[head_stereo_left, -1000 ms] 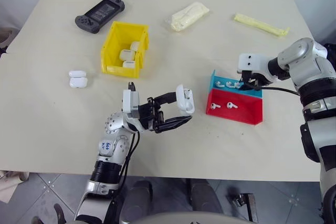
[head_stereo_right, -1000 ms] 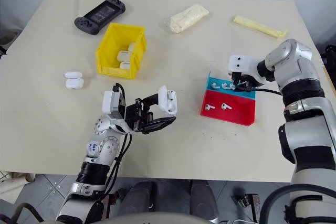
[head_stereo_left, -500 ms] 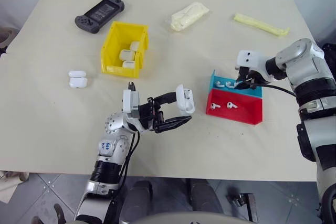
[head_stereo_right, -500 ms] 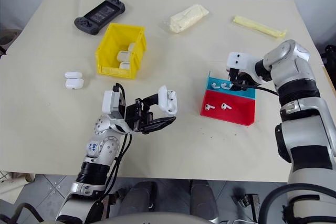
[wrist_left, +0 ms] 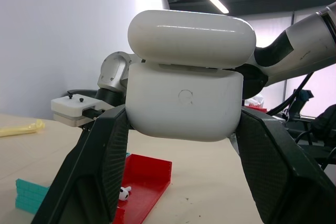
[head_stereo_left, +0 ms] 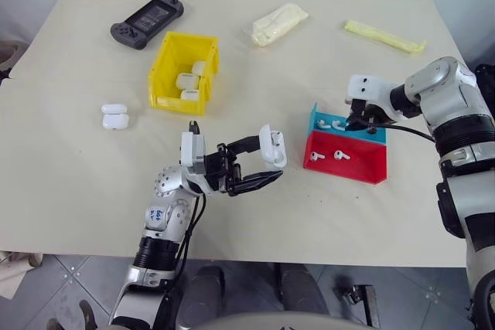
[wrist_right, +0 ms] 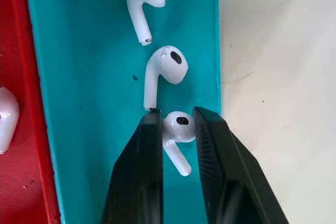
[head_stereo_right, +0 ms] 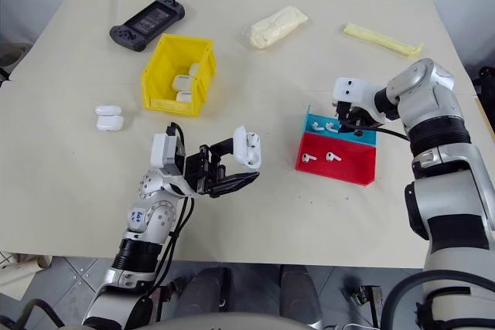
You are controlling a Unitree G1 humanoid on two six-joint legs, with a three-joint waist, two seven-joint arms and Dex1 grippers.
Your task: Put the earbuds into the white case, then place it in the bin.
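A: How do the arms sit?

B: The left gripper point(head_stereo_left: 263, 166) points across to the right, raised off the cream tabletop point(head_stereo_left: 77, 175), clamping the glossy white pebble case point(head_stereo_left: 272, 147), lid ajar. The right gripper point(wrist_right: 176, 129) angles down into the tray's blue section point(wrist_right: 79, 77), fingers narrowed around one tiny white earbud point(wrist_right: 177, 129).

A: And around them?

B: The yellow plastic bin point(head_stereo_left: 184, 71) sits farther back, holding more cases; a white wall lies behind.

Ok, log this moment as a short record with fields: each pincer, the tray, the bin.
left pincer: shut on the white case, lid open, held above the table
right pincer: fingers on both sides of an earbud in the tray's blue section
tray: two earbuds in the red section
bin: holds white cases
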